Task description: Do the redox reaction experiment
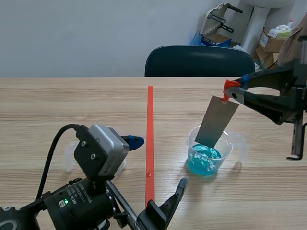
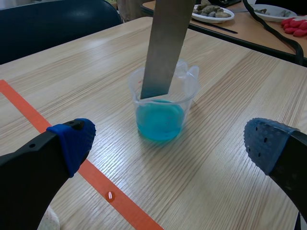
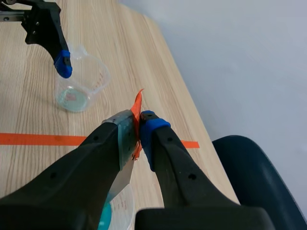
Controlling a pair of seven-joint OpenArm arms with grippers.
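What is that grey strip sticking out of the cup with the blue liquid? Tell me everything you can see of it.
The strip is a long, flat rectangle, dull grey, apparently thin metal. An orange-red tab sits at its top end, where the right gripper is shut on it. It is tilted, its top leaning toward the right arm. Its lower end is inside the clear plastic cup, close to the rim. Whether it reaches the blue liquid is unclear.

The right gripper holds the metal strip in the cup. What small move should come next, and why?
Probably lower the right gripper a little. It is shut on the metal strip, whose lower end is inside the cup but seems to sit just at the blue liquid, so most of it is dry.
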